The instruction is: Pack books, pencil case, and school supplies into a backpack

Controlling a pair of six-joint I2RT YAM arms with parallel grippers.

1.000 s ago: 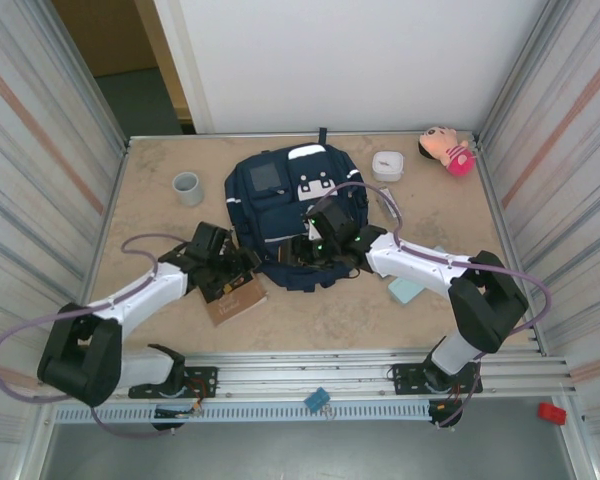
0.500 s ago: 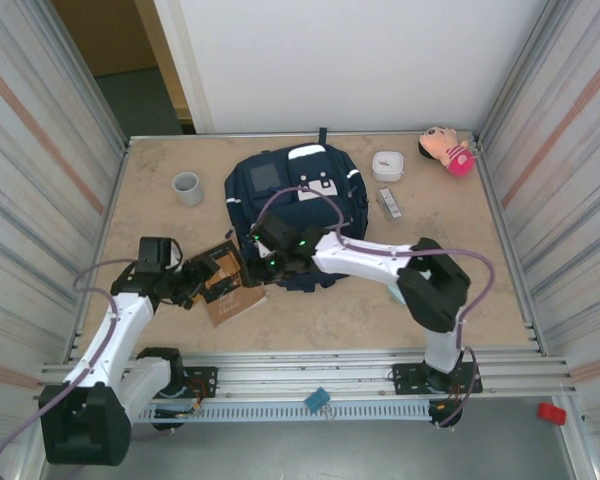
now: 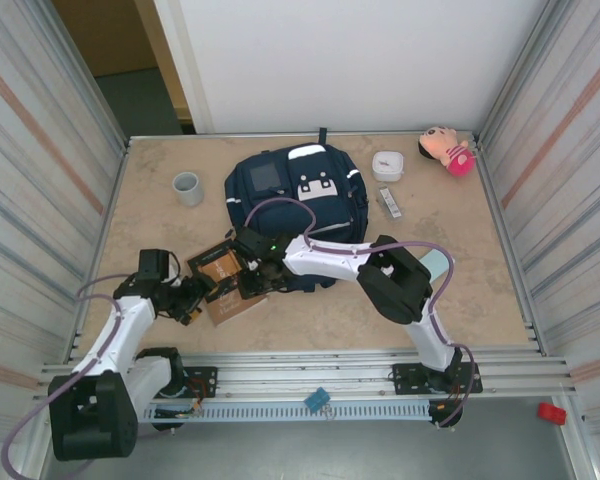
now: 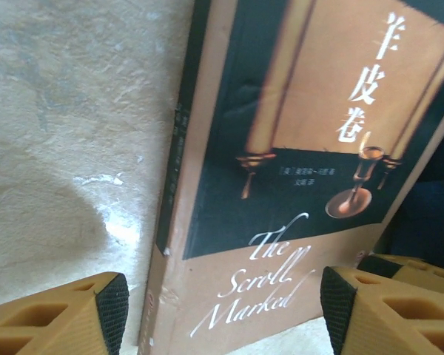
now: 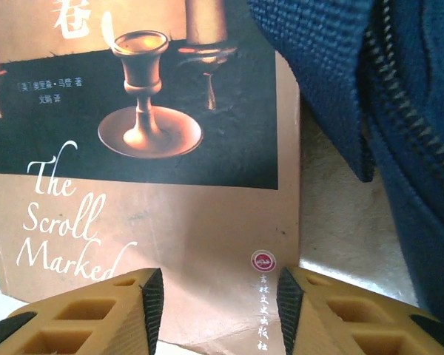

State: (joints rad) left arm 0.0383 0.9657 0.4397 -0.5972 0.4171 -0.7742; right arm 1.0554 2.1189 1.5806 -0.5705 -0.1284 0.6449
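Right gripper (image 3: 248,273) has swung from backpack (image 3: 300,190) to book (image 3: 223,278), lower left, joining left gripper (image 3: 195,295); both spread, book still unpacked.

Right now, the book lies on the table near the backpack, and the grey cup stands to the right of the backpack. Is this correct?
One detail is wrong: the top external view shows the grey cup to the left of the backpack. The book does lie on the table near it.

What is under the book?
The book rests on the table, which shows bare along its edges. The area directly beneath is covered, so anything thin there cannot be seen.
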